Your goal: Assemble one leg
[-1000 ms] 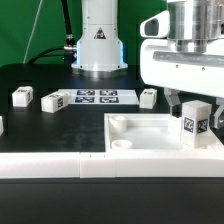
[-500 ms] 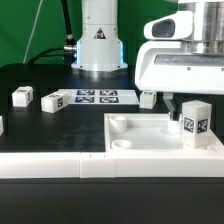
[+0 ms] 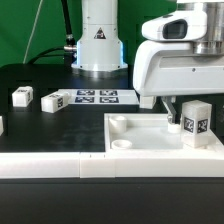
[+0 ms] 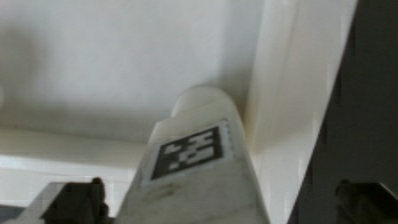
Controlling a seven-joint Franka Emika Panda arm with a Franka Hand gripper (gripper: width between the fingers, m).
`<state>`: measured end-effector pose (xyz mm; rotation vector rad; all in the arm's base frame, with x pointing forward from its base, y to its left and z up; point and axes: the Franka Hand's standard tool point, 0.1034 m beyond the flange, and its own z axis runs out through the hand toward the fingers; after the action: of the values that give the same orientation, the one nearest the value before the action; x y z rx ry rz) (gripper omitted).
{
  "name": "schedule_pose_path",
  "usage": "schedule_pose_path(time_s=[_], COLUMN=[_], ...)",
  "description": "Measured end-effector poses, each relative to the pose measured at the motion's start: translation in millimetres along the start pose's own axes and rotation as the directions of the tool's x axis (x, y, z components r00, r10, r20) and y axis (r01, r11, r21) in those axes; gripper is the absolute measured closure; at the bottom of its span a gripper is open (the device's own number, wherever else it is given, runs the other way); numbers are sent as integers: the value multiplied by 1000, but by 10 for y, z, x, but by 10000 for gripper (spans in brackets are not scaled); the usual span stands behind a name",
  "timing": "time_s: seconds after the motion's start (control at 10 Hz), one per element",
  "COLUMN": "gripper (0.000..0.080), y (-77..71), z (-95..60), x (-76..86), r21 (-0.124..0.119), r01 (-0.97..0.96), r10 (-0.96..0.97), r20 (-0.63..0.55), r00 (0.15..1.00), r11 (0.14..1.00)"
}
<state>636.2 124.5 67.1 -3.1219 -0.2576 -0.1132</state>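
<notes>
The leg point(image 3: 195, 122), a small white post with a black-and-white tag, stands upright in the near corner of the large white tray part point(image 3: 135, 128) at the exterior view's right. My gripper point(image 3: 188, 108) hangs straight above it. One dark finger point(image 3: 170, 112) shows beside the leg; the other is hidden. In the wrist view the leg point(image 4: 199, 150) rises between the two dark fingertips of the gripper point(image 4: 217, 205), with a thin gap on the left and a wide one on the right. The gripper is open and holds nothing.
Four more small white posts lie on the black table point(image 3: 22, 97), point(image 3: 55, 102), point(image 3: 148, 97). The marker board point(image 3: 98, 96) lies behind them. The arm's base point(image 3: 98, 40) stands at the back. A long white rail point(image 3: 60, 165) runs along the front.
The gripper has opened wider over the leg. The leg has stayed standing in the tray corner and its top still shows below the gripper body.
</notes>
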Motion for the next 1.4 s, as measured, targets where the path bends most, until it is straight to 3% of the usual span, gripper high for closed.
schedule_pose_path(time_s=[0.1, 0.3, 0.7, 0.9, 1.2, 1.4], gripper=[165, 511, 511, 511, 509, 509], y=[-1, 2, 3, 17, 25, 25], z=[0, 0, 1, 6, 14, 17], x=[0, 0, 1, 0, -2, -7], r21=[0, 0, -1, 4, 4, 2], r01=[-14, -14, -77, -317, -627, -809], r10=[14, 14, 77, 317, 627, 809], r20=[0, 0, -1, -2, 0, -2], r00=[1000, 1000, 997, 948, 779, 588], r11=[1000, 1000, 997, 948, 779, 588])
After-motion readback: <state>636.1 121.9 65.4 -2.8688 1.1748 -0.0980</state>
